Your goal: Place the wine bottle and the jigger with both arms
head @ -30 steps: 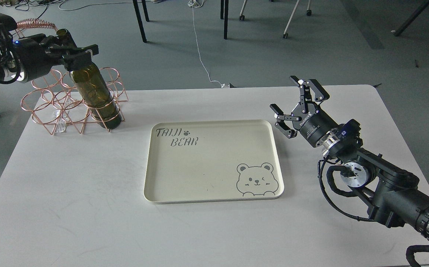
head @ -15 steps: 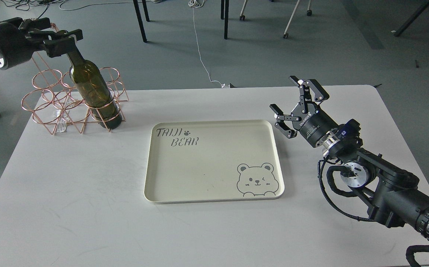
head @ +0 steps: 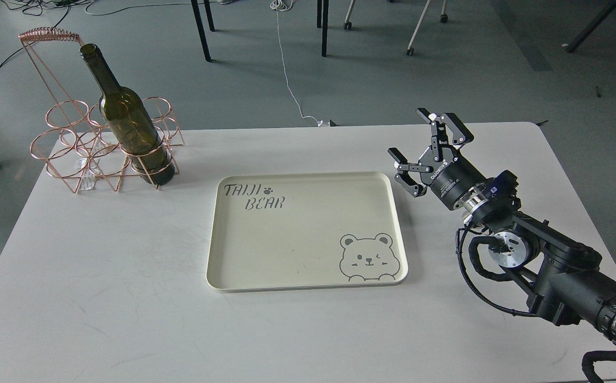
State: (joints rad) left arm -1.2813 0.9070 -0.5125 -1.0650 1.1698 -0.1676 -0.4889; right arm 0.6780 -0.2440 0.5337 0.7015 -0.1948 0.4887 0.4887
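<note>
The dark olive-green wine bottle (head: pixel 127 119) stands tilted in a ring of the copper wire rack (head: pixel 76 143) at the table's far left, its open neck pointing up and left. Nothing holds it. My right gripper (head: pixel 429 150) is open and empty, hovering just right of the cream tray's (head: pixel 308 266) far right corner. My left arm and gripper are out of view. The jigger is not in view.
The cream tray, printed "TAIJI BEAR" with a bear drawing, lies flat at the table's middle with nothing in it. The white table (head: pixel 100 298) fills the lower part of the view. Chair and table legs and cables stand on the floor beyond the far edge.
My left gripper has let go of the bottle's neck and moved up out of view. The bottle stays in the rack. My right arm has barely moved.
</note>
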